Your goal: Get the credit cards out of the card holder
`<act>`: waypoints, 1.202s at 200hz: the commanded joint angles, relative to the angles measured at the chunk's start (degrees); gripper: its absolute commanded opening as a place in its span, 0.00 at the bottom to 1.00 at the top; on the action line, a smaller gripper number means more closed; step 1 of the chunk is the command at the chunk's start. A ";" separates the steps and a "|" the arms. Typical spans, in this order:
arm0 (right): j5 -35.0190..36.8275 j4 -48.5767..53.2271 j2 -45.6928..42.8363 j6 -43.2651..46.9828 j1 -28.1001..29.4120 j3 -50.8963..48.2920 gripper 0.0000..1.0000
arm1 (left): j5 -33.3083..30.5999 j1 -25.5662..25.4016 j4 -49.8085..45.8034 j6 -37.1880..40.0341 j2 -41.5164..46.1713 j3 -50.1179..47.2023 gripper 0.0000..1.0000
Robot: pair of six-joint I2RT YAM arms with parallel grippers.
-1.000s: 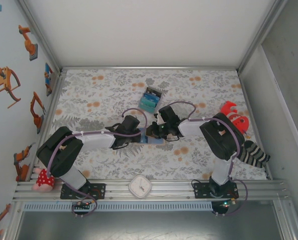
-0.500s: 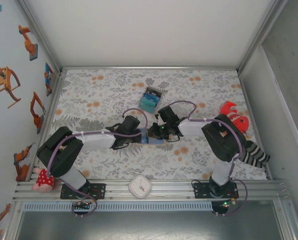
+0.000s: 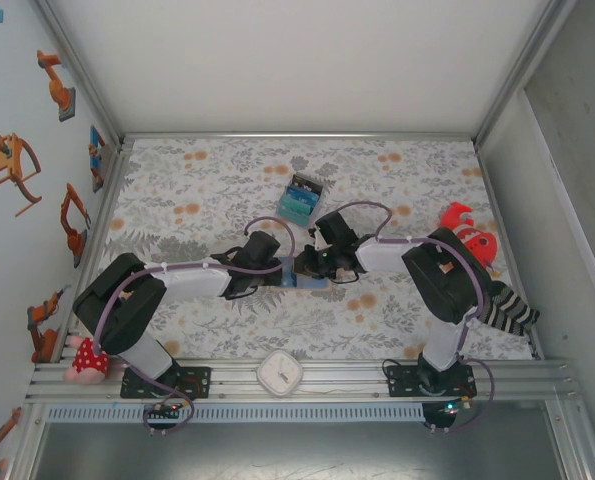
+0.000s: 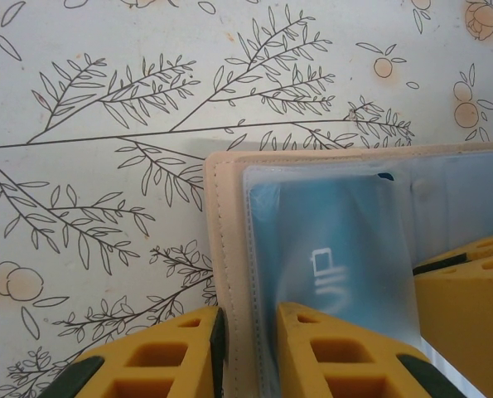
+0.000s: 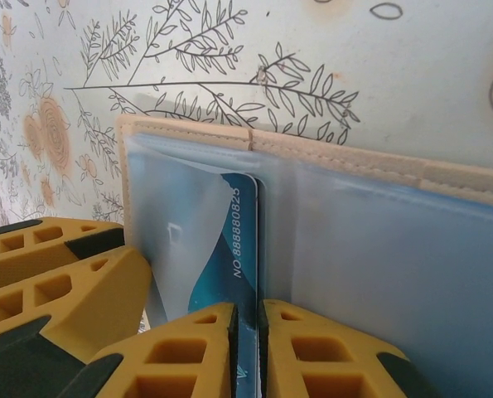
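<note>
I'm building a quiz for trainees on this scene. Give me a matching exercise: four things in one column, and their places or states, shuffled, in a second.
Things:
1 card holder
2 card
3 clock
4 teal block

Places or states:
A on the near rail
B in a sleeve at the right end effector
C tan edge clamped by the left end effector
D lying beyond both end effectors

Pairs: 1-C, 2-B, 3-A, 4-D
</note>
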State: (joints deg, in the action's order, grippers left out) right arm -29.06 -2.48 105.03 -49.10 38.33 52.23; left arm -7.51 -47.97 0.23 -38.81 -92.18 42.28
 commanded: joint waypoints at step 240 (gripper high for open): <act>-9.68 -17.82 0.35 -3.58 0.96 -4.45 0.14 | 1.56 -0.99 -2.58 -1.10 -1.65 1.22 0.23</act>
State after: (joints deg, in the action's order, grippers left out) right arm -34.06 -14.79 106.19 -51.77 38.33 48.10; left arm -9.78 -47.97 -1.54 -39.05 -92.44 42.96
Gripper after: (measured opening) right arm 0.141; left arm 0.234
